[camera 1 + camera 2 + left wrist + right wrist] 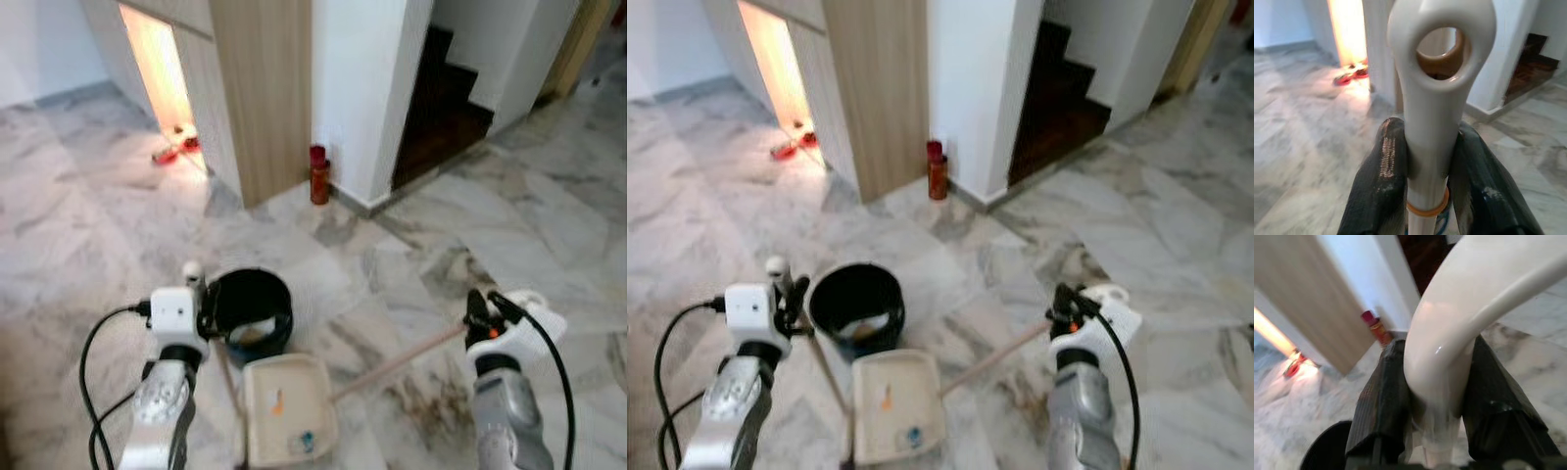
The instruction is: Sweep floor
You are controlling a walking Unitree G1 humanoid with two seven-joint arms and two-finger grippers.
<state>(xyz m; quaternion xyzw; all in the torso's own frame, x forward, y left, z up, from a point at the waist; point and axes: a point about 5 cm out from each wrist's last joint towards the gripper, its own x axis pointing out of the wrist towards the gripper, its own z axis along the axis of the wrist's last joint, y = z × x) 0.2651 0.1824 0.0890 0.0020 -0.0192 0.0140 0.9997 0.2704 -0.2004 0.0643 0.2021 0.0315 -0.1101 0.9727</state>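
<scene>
Nearest the robot, a cream dustpan (286,403) lies on the marble floor (88,255) between the two arms, holding a few small bits of debris. The left gripper (1425,176) has its jaws closed tight on the broom handle (1437,88), whose tip has a hanging hole, while the right gripper (1442,396) has its jaws clamped around the curved cream top of the dustpan handle (397,361), which slants down to the dustpan. Just beyond the dustpan stands a black bucket (253,308), and farther off a red bottle (318,174) stands at the foot of the white wall, beside a wooden panel (265,88), with a dark stairway (441,108) further right
</scene>
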